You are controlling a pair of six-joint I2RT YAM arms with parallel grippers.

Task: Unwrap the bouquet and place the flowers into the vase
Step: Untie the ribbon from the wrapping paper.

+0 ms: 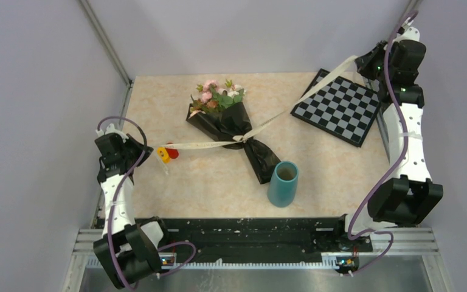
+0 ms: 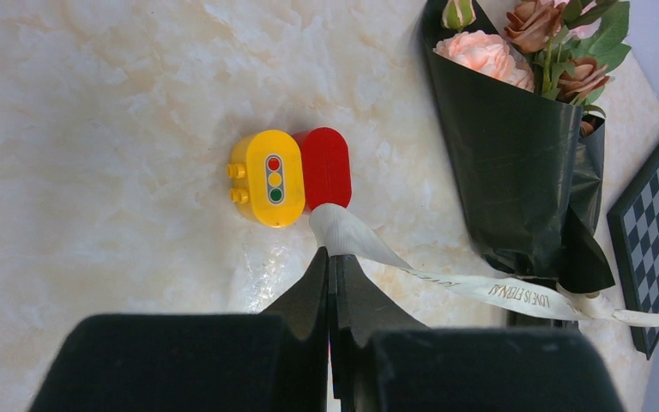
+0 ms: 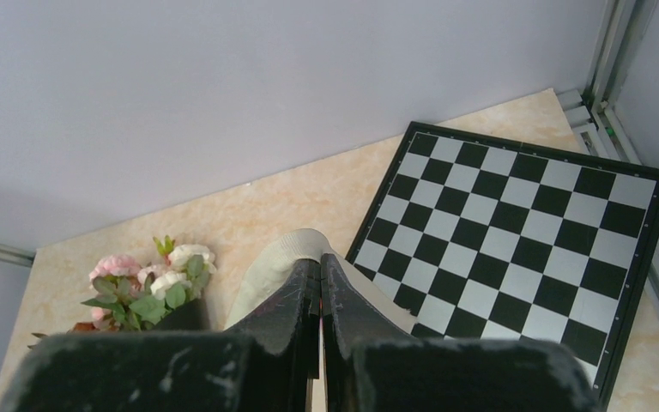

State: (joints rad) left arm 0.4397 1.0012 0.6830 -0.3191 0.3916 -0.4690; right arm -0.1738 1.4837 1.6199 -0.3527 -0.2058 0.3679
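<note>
Overhead, the bouquet point(image 1: 228, 125) lay near the middle of the table point(image 1: 219, 182), wrapped in black paper, the flowers point(image 1: 216, 96) pointing toward the far wall. The vase point(image 1: 283, 184) stood upright just beside the wrap's near tail, apart from both arms. A cream ribbon point(image 1: 280, 118) ran taut in one long line through the knot at the bouquet's waist. One end went to the left gripper point(image 1: 152, 151), low at the left edge beside a red-and-yellow toy block point(image 1: 167, 152). The other end rose to the right gripper point(image 1: 360, 62), held high by the checkerboard point(image 1: 339, 106)

From the left wrist, the fingers were clenched on the ribbon's end, right at the red side of the block, and the printed band led off toward the wrapped stems

From the right wrist, the fingers were likewise pinched together with a fold of ribbon caught between them, the checkerboard lying below to the right and the blooms to the lower left
</note>
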